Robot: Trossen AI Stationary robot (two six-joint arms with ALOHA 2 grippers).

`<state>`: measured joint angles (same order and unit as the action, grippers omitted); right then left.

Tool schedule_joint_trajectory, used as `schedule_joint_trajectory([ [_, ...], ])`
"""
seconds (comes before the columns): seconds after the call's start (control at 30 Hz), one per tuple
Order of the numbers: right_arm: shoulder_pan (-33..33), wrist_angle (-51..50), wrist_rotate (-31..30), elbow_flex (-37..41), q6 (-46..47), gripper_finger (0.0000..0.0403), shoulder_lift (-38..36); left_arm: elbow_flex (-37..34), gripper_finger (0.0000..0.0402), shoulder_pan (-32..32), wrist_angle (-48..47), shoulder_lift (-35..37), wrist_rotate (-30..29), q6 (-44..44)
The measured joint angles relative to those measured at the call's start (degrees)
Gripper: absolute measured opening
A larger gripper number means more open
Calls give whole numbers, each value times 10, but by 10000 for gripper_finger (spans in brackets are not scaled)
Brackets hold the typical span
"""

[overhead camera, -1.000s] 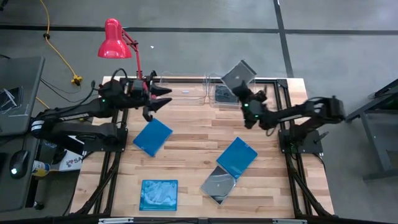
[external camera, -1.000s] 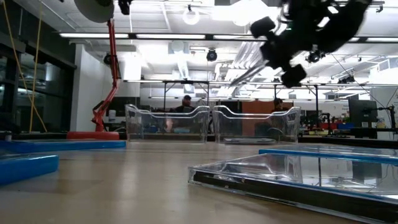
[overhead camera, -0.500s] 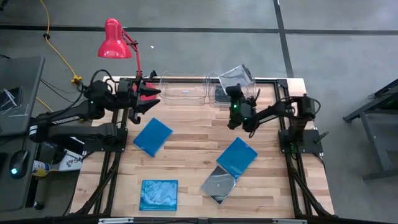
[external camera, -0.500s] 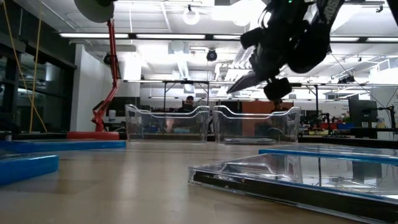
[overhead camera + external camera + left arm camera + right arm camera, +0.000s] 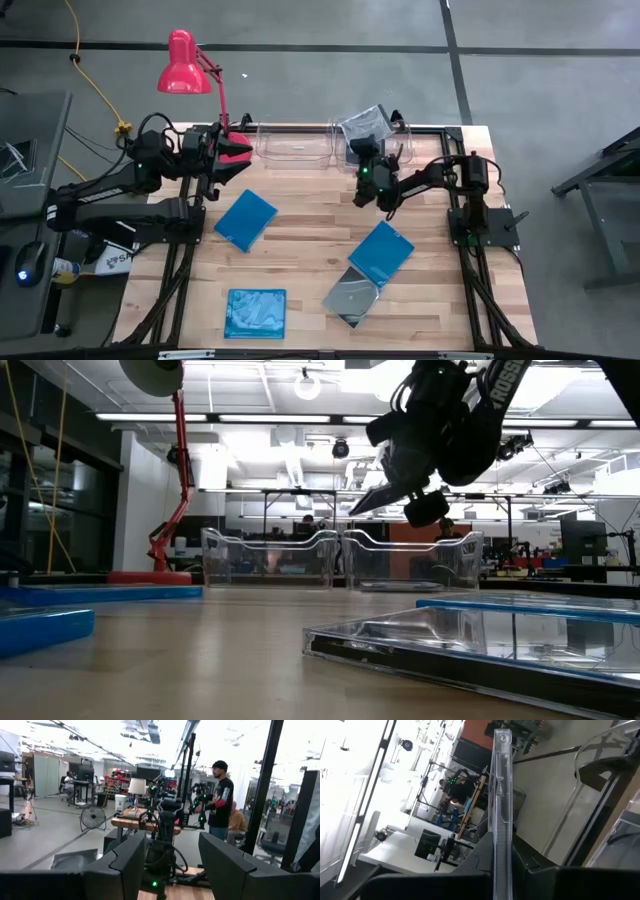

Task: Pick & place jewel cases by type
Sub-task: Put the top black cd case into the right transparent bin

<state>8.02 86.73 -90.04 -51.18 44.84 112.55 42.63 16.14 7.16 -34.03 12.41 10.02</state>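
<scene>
L gripper [image 5: 243, 146] raised at the table's back-left corner by the red lamp [image 5: 183, 62], fingers spread, nothing in them. Blue jewel cases [image 5: 246, 219] lie on open wood mid-table, w/ a grey one [image 5: 352, 296] near the front. R gripper [image 5: 367, 150] reaches in above the back edge, pinching a smoky jewel case [image 5: 362, 123] tilted over the right-hand clear bin [image 5: 404, 137].

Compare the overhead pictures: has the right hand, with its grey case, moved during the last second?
Yes. The right hand has carried the grey jewel case leftward and lower by a little, still above the right clear bin.
</scene>
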Motion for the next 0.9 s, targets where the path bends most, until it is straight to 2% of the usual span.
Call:
schedule_joint_trajectory([
  [0.2,7,1,1,3,-16,8,0,0,182,0,-1,12,-5,8],
  [0.67,-13,7,0,88,-12,8,0,0,182,0,-1,21,4,10],
  [0.9,1,-2,1,94,-12,8,0,0,182,0,-31,21,2,10],
])
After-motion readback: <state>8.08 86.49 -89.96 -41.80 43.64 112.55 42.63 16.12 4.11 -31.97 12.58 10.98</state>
